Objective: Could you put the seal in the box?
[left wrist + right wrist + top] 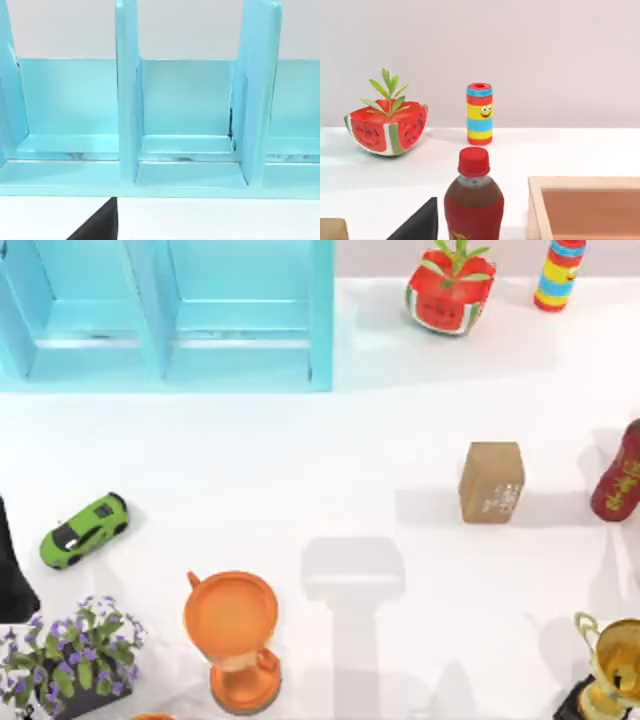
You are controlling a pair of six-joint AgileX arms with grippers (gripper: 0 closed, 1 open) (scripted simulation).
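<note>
The seal (pixel 491 481) is standing untouched on the white table (pixel 300 470), right of centre, just left of the red bottle (pixel 618 472) and clear of it. In the right wrist view only its corner (pixel 332 229) is showing, beside the bottle (pixel 473 200). The box (pixel 585 207), a tan open tray, is sitting just beside the bottle on its other side in that view. Judged from this, the task is at its opening step: nothing is being lifted, and the approach to the seal is not yet made.

Both arms are sitting back at the near edge, the left arm (pixel 12 565) showing as a dark shape at the table's left edge. Whether either tool is released or clenched, I cannot tell.

The next move is calling for the right arm to descend over the seal without brushing the bottle.

Count:
- one seal
- one box
- one bottle
- one blue shelf (pixel 165 315)
- one watermelon planter (pixel 448 290)
- one striped can (pixel 558 274)
- one toy car (pixel 84 530)
- one orange cup (pixel 233 635)
- one flower pot (pixel 70 665)
- one trophy (pixel 610 670)
</note>
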